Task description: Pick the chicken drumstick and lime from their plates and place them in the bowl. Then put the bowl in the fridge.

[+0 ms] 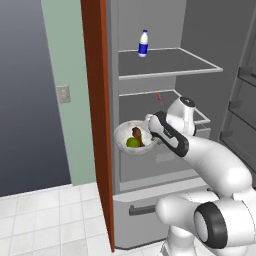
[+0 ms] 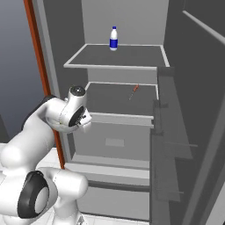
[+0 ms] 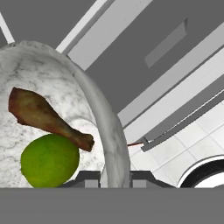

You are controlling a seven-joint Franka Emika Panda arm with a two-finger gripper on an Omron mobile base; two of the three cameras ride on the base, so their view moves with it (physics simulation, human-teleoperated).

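Two items already sit in the bowl (image 3: 65,87): the chicken drumstick (image 3: 46,118), lying with its long axis slanting from the thick end down to the bone end, and the lime (image 3: 49,160), touching it just below. The bowl's rim wall runs straight up from between the fingers (image 3: 114,179) — the fingers are narrow and pinch that rim, one inside the wall, one outside, so the bowl's body hangs entirely to the inner-finger side.

In the left base view the bowl (image 1: 134,138) is carried clear of any surface, in front of the open fridge (image 1: 165,65), level with the gap under the middle shelf (image 1: 165,107). The shelf lies beyond the bowl, on the far side from the fingers.

Judgement: both pick-and-place steps are complete; the remaining move is to advance the bowl forward — away from the wrist — onto a shelf, then release. Risk: the rim grip holds the load off-centre, so tilting could spill the contents.

A bottle (image 1: 143,43) stands on the upper shelf (image 1: 170,62), well above.
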